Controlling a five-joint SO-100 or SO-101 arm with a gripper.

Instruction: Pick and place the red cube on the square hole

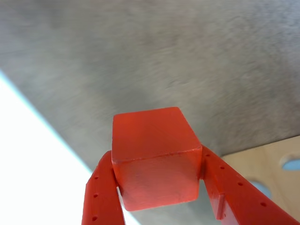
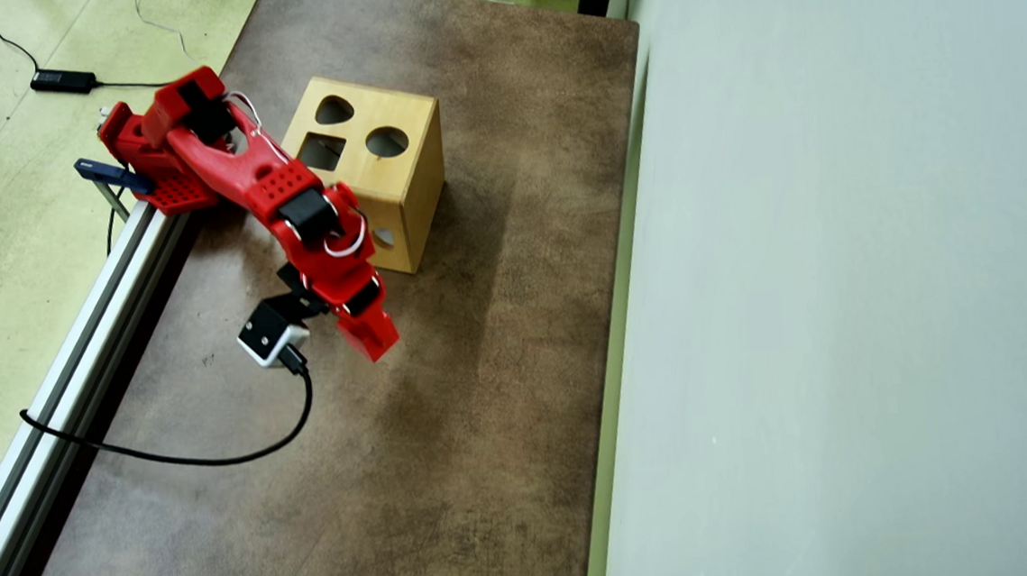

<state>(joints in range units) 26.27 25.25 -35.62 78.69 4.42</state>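
Note:
In the wrist view the red cube (image 1: 150,136) fills the middle, clamped on both sides by my red gripper (image 1: 157,161), which is shut on it above the brown table. In the overhead view my gripper (image 2: 372,336) hangs just below the wooden box (image 2: 420,177) in the picture, and the cube cannot be told apart from the red jaws there. The square hole (image 2: 321,150) lies in the box's top face, at its left side, up and left of the gripper.
The box top also has a heart-shaped hole (image 2: 334,111) and a round hole (image 2: 387,140). A corner of the box (image 1: 274,157) shows at lower right in the wrist view. A metal rail (image 2: 75,355) runs along the table's left edge. A black cable (image 2: 200,459) trails from the wrist camera.

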